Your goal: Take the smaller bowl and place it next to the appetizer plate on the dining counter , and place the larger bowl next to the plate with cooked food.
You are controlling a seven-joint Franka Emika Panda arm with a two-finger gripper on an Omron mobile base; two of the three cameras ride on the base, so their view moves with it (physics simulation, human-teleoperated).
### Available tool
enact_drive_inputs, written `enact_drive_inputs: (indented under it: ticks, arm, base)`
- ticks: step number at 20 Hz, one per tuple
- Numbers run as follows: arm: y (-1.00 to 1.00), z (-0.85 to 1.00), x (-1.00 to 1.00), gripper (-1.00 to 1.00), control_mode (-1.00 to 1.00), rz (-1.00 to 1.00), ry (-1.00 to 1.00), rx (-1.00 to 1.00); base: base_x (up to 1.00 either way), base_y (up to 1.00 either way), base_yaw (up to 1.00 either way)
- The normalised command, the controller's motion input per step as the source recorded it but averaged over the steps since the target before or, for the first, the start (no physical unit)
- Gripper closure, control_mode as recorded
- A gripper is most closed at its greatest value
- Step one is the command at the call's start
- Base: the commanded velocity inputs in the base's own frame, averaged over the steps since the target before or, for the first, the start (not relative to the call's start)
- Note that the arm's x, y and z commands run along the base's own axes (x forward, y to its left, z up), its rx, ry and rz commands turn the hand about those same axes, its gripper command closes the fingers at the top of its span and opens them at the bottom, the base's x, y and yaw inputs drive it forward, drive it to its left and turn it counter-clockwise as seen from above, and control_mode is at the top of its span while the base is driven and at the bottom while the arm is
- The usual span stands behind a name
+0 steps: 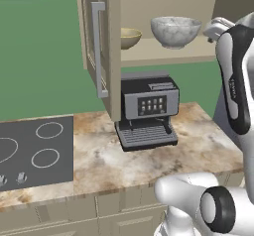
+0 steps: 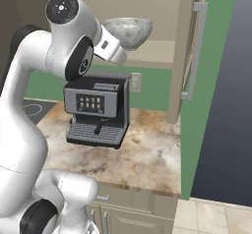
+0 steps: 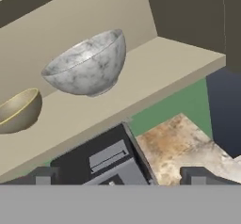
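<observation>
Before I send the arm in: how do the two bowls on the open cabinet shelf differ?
The larger bowl is grey-and-white marbled; the smaller bowl is plain tan. The larger bowl is clearly wider and deeper than the smaller bowl. In the left base view the larger bowl stands in full sight, while the cabinet door hides part of the smaller bowl. Both sit upright and apart on one shelf, above the coffee machine.

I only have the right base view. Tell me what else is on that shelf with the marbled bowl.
Observer: A small tan bowl stands on the shelf left of the marbled bowl, apart from it.
Operator: Report the tool.
Observer: The tool is open and empty, above the coffee machine, aimed at the shelf.
Operator: Check the cabinet's far side.
Observer: The cabinet door nearer the cooktop stands open.
</observation>
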Motion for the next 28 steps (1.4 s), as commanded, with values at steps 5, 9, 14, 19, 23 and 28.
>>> enact_drive_inputs:
  ticks: [5, 9, 14, 19, 23, 28]
  arm:
    - [-0.33, 0.01, 0.09, -1.00, -1.00, 0.02, -0.12, 0.08]
    - [-0.21, 0.04, 0.35, -1.00, -1.00, 0.00, -0.05, 0.14]
    - [-0.11, 0.21, 0.68, -1.00, -1.00, 0.00, 0.00, 0.22]
    - [-0.04, 0.31, 0.52, -1.00, -1.00, 0.00, 0.04, 0.15]
    - [0.00, -0.05, 0.35, -1.00, -1.00, 0.00, 0.06, -0.02]
    - [0.00, -0.26, 0.38, -1.00, -1.00, 0.00, 0.00, -0.01]
  base:
    - [0.00, 0.00, 0.00]
    - [0.00, 0.00, 0.00]
    - [0.00, 0.00, 0.00]
    - [0.00, 0.00, 0.00]
    - [0.00, 0.00, 0.00]
    - [0.00, 0.00, 0.00]
